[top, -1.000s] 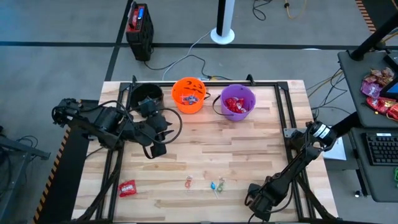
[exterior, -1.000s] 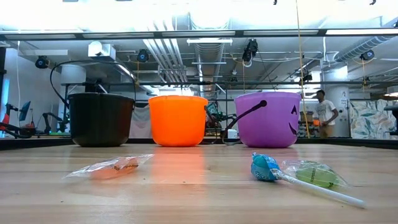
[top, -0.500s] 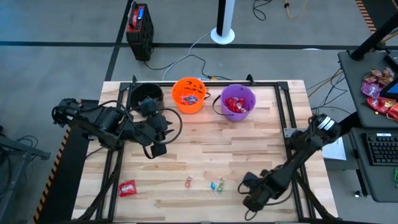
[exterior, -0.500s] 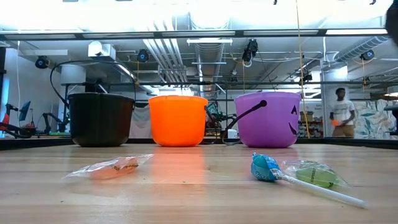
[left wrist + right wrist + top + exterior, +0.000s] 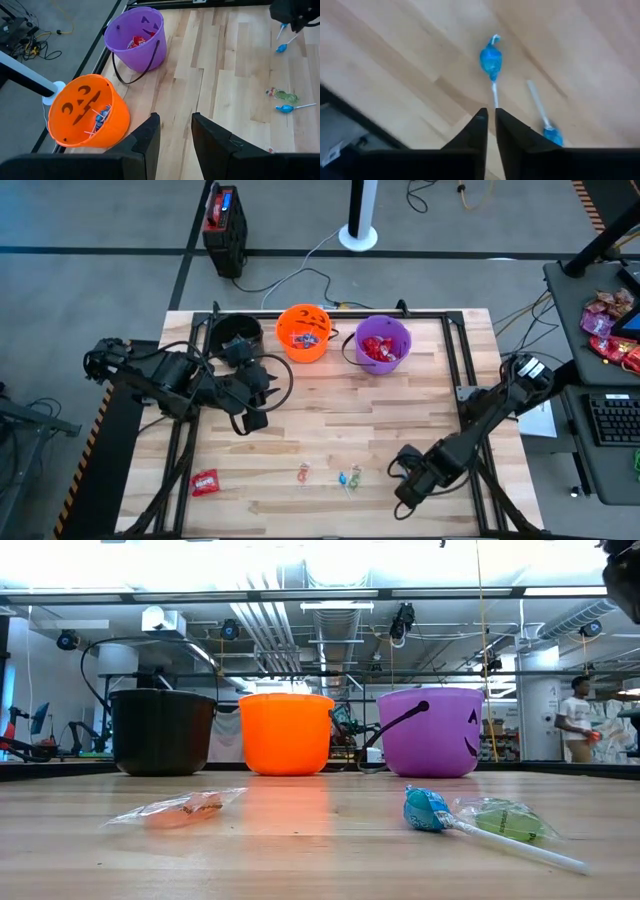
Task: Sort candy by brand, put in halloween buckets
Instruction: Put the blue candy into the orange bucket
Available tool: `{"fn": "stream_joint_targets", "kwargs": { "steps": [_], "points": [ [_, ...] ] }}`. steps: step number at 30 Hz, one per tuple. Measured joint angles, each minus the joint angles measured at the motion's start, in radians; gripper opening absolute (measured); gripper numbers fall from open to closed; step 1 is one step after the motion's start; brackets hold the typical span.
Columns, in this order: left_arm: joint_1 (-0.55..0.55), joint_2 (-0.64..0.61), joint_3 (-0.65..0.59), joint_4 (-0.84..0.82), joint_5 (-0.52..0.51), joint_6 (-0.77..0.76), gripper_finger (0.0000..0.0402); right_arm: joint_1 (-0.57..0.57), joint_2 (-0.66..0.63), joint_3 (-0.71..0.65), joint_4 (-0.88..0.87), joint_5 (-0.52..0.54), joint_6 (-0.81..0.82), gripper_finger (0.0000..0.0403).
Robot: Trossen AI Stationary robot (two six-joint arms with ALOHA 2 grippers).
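Observation:
Three buckets stand in a row at the table's far edge: black [image 5: 238,335], orange [image 5: 303,332] with candy inside, and purple [image 5: 382,344] with red packets inside. Near the front edge lie a red packet [image 5: 204,482], a pale orange sweet [image 5: 303,473], a blue lollipop [image 5: 343,480] and a green sweet [image 5: 355,474]. My right gripper [image 5: 405,480] is right of them, nearly shut and empty above a second blue lollipop [image 5: 490,59]. A third blue lollipop [image 5: 552,135] shows beside its finger. My left gripper [image 5: 174,135] waits open beside the black bucket. My right gripper holds nothing; the blue lollipop lies on the table below the two fingers. The fingers are above the stick, and the wrapped head [image 5: 281,48] lies beyond the fingertips on the wood. I cannot tell whether the other lollipop beside the finger touches the gripper.
A dark metal frame [image 5: 455,370] runs along the table's far and right sides, with cables by the buckets. Bare wood lies between the buckets and the front candies [image 5: 428,808]. A person [image 5: 575,730] stands in the room behind.
My right gripper has moved from the table's near edge toward the far edge and risen; its arm now shows at the low view's top right. The left arm and the candies on the table have kept still. The person in the background has walked to the right.

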Motion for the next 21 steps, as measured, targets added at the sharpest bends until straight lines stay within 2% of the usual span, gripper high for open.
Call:
{"fn": "stream_joint_targets", "kwargs": {
  "steps": [9,12,17,21],
  "points": [
    [0.0,0.0,0.0,0.001,0.0,0.0,0.0096,-0.017,0.041,-0.053,0.078,0.027,-0.121,0.0142],
    [0.0,0.0,0.0,0.0,0.0,0.0,0.0096,-0.023,0.078,-0.061,0.115,0.026,-0.175,0.0169],
    [0.0,0.0,0.0,0.001,0.0,0.0,0.0096,-0.032,0.146,-0.061,0.144,0.021,-0.209,0.0181],
    [0.0,0.0,0.0,0.001,0.0,0.0,0.0096,-0.032,0.173,-0.059,0.139,0.04,-0.227,0.0152]
  ]
}}
